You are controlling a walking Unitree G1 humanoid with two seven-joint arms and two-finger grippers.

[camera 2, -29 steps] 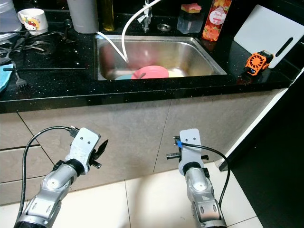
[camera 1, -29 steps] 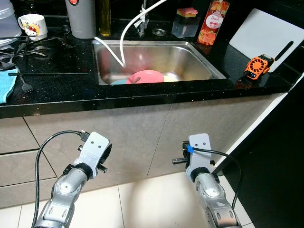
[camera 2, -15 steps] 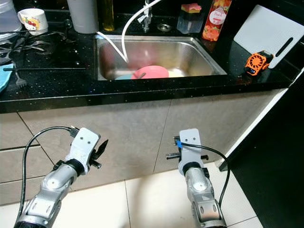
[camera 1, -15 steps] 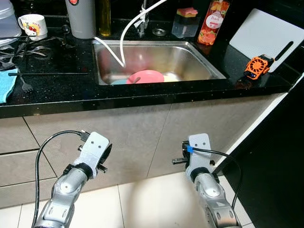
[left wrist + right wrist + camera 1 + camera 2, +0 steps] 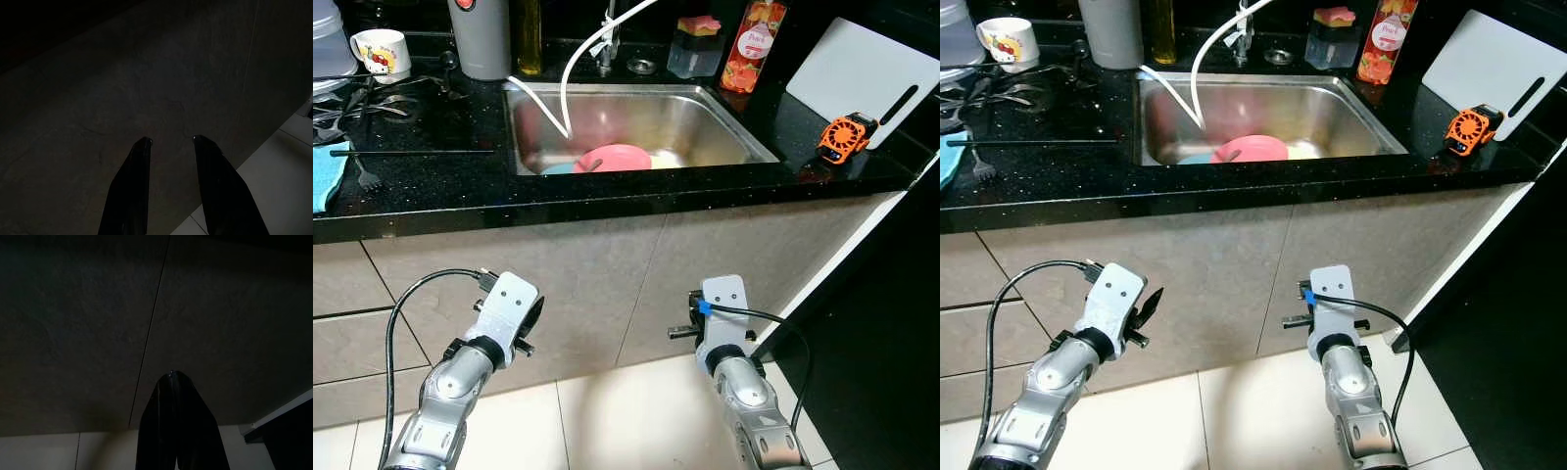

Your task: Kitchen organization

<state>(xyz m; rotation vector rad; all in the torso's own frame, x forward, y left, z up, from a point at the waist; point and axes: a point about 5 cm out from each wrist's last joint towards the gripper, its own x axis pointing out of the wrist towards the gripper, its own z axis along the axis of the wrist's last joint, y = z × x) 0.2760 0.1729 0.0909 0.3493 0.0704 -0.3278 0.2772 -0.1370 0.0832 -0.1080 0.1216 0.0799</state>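
Two grey cabinet doors (image 5: 607, 284) are seen below the black countertop (image 5: 421, 176), and they stand directly in front of both grippers. A steel sink (image 5: 705, 122) is set into the countertop. Inside the sink a pink plate (image 5: 613, 157) is lying, with a blue dish partly hidden under it, and a white hose (image 5: 563, 93) is hanging down into the sink from the tap. Right of the sink a white cutting board (image 5: 862, 73) is leaned, and near it, at the countertop edge, a small orange fan (image 5: 845, 135) is placed. Behind the sink a red bottle (image 5: 753, 44) and a clear box with a sponge (image 5: 695, 47) are standing. Left of the sink a grey canister (image 5: 480, 37) is standing, and farther left a white mug (image 5: 380, 51), a blue cloth (image 5: 325, 171) and a fork (image 5: 364, 174) are found on the countertop.

Below the sink, the left gripper (image 5: 170, 142) is held low before the left cabinet door, and its two fingers are parted with nothing between them. The right gripper (image 5: 172, 377) is held low before the seam between the doors; its fingers are pressed together and nothing is held. Pale floor tiles (image 5: 636, 411) are seen under both arms.
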